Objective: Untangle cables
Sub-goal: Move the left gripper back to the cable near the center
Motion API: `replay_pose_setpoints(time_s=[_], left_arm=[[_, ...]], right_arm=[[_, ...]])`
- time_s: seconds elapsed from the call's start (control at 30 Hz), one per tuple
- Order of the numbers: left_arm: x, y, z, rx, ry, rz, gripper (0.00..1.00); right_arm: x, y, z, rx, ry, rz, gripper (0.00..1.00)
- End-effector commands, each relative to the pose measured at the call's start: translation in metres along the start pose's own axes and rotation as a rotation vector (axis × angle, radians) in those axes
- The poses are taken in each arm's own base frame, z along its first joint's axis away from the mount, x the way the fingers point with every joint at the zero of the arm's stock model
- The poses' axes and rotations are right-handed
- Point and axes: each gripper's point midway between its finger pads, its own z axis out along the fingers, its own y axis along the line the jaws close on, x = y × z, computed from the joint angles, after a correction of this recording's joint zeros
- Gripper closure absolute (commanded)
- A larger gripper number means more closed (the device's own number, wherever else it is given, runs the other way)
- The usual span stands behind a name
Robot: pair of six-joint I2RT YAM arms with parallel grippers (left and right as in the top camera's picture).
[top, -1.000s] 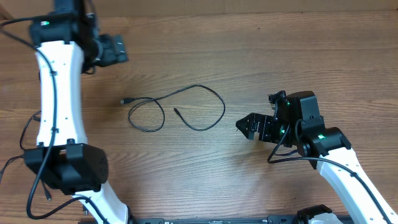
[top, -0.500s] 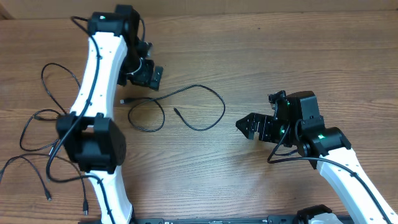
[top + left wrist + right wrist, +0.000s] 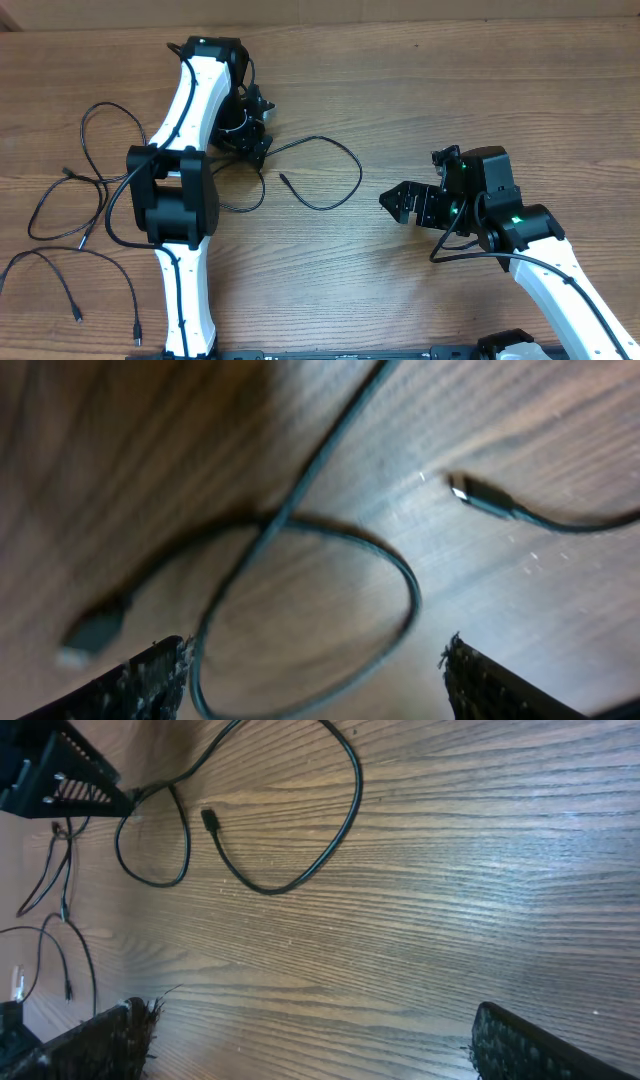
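Two tools, and we see both with jaws apart. Our left tool (image 3: 257, 127) hovers close over the looped cable (image 3: 359, 175) in the middle of the tabletop (image 3: 500, 80), one loop showing between its spread fingers (image 3: 150, 682), not gripped. Our right tool (image 3: 395, 203) sits well to the right, empty. Other cables (image 3: 100, 104) sprawl near the left edge.

A robotics lab bench: two white-and-black jointed robot arms (image 3: 190, 100) are mounted at a brown wood-grain worktop (image 3: 500, 90). Small green indicator lights (image 3: 516, 220) glow on the right one. The only other things on the worktop are thin black plug-ended cords (image 3: 358, 170), lying loose.
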Motion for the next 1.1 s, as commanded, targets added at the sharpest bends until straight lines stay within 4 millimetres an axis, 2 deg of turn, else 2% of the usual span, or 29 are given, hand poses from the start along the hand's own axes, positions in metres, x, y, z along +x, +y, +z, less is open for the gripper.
replay_pose_setpoints(time_s=[0.0,0.13,0.3,0.53,0.67,0.73,0.77,0.83,0.9,1.07], left_arm=[[-0.012,-0.002,0.007,0.012,-0.025,0.116,0.17],[-0.018,0.002,0.009,-0.003,-0.048,0.186,0.18],[-0.017,0.002,0.009,-0.006,-0.046,0.415,0.27],[-0.022,0.003,0.01,-0.014,-0.067,0.483,0.26],[-0.013,-0.003,0.023,0.029,-0.034,0.542,0.22],[-0.011,-0.006,0.036,0.056,-0.036,0.63,0.31],[-0.013,-0.005,0.039,0.049,-0.043,0.637,0.36],[-0.019,-0.002,0.039,0.03,-0.066,0.64,0.41],[-0.026,0.001,0.039,0.009,-0.086,0.643,0.41],[-0.029,0.003,0.04,-0.002,-0.097,0.662,0.32]], right_arm=[[-0.006,-0.002,-0.001,0.018,-0.023,-0.012,0.0],[-0.006,-0.003,-0.001,0.023,-0.025,-0.012,0.0],[-0.005,-0.003,-0.001,0.024,-0.021,-0.01,0.0],[-0.005,-0.003,-0.001,0.024,-0.021,-0.01,0.0],[-0.003,-0.004,-0.001,0.027,-0.012,-0.005,0.0],[-0.003,-0.004,-0.001,0.027,-0.013,-0.005,0.0],[-0.004,-0.004,-0.001,0.026,-0.015,-0.006,0.0],[-0.004,-0.004,-0.001,0.026,-0.015,-0.006,0.0],[-0.004,-0.004,-0.001,0.027,-0.014,-0.006,0.0],[-0.001,-0.005,-0.001,0.032,-0.002,0.001,0.0]])
